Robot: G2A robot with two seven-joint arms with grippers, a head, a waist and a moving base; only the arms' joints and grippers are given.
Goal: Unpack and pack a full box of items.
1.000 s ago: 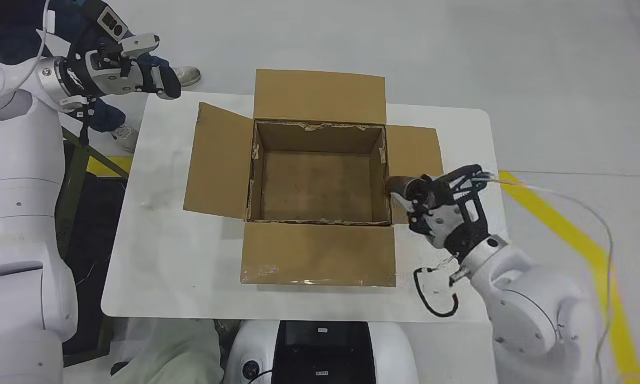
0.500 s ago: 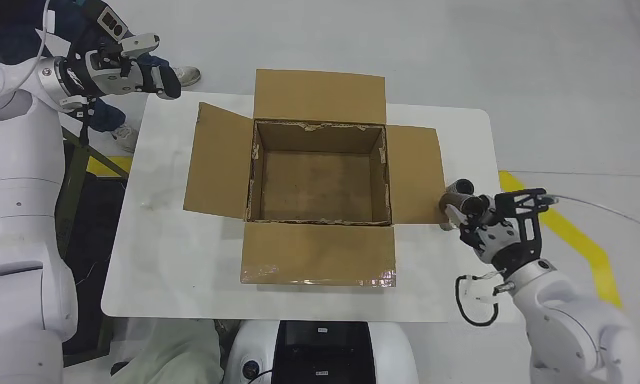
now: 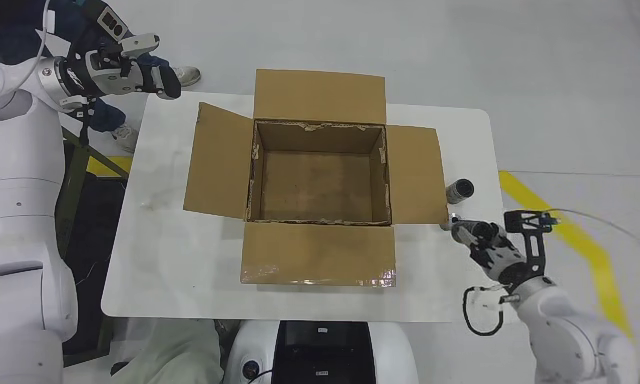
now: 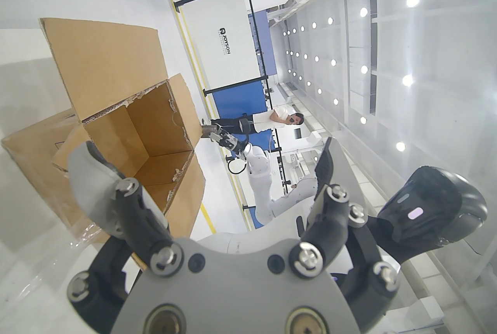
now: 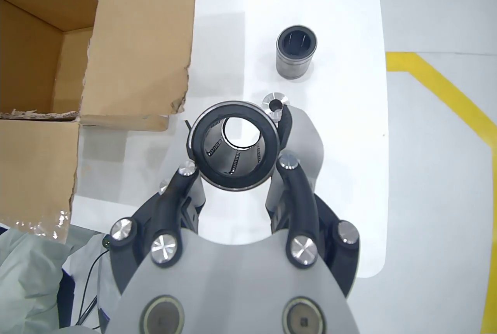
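Back from the box wall and out past the side flap our right pincer has travelled in the last second, and it now hangs above the near right part of the white table with rounded corners. Our left arm has not shifted.

The right pincer is clamped on a hollow steel cylinder with a black ring at its end, one dark finger pressing on each side. The open bore faces the wrist camera, so the white tabletop shows through it. Beyond it, apart from the fingers, a second short steel cylinder with a black-lined bore stands upright on the table. It is just beside the outer edge of the right flap of the brown corrugated cardboard box, which sits mid-table with all four flaps spread outward.

From above, the fingers mostly cover the held cylinder, but its far opening is visible to the wrist camera. A small steel cone with a hole sits just past the ring; we cannot tell whether it belongs to a finger. Rows of tiny balls run lengthwise inside the bore. The flap edges are torn and ragged.

Our left pincer hangs off the table's far left corner, fingers spread apart.
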